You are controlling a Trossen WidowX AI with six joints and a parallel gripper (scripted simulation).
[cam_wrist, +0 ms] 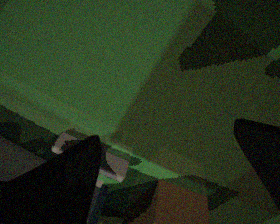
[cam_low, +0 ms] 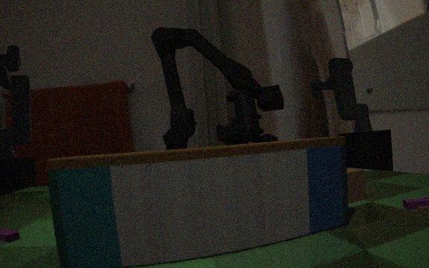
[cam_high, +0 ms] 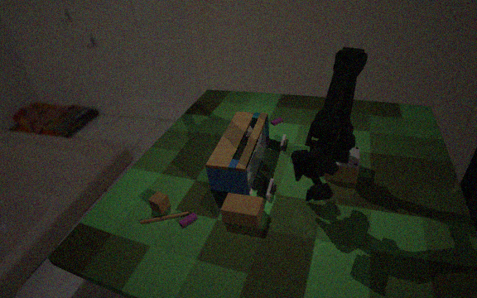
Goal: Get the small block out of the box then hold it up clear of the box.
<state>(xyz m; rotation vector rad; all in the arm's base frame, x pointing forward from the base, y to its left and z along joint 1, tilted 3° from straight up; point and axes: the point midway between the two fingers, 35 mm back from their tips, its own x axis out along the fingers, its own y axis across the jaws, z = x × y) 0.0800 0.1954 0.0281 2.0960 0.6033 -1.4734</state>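
Two failures matter most from here. First, the block can go the wrong way along the shelf: if the arm reaches in and sweeps toward the closed pocket instead of the open end, the block drops in and is lost. In this dim light I cannot tell which end of the box [cam_high: 238, 153] is which, so the push direction is a real hazard. Second, the box itself can be shoved or tipped. The black arm [cam_high: 331, 132] is bulky, and a low or careless approach to the clear front would press on a wall or on the white corner posts rather than on the block. Loose clutter adds a lesser risk: a tan cube [cam_high: 159, 202], a thin stick [cam_high: 164, 218], a magenta piece [cam_high: 188, 219] and a larger tan block [cam_high: 243, 211] lie near one end of the box and could be knocked about or mistaken for the target.

The pincer [cam_high: 319, 191] is spread wide and holds nothing. It hangs low over the green checkered mat [cam_high: 387, 232] on the clear-front side of the box, apart from it. The small block is presumably on its shelf inside the box; a pale speck [cam_high: 248, 132] seen through the slot in the top may be it, though I cannot be sure. Either way it lies away from the pincer, behind the box's front face and higher than the mat.
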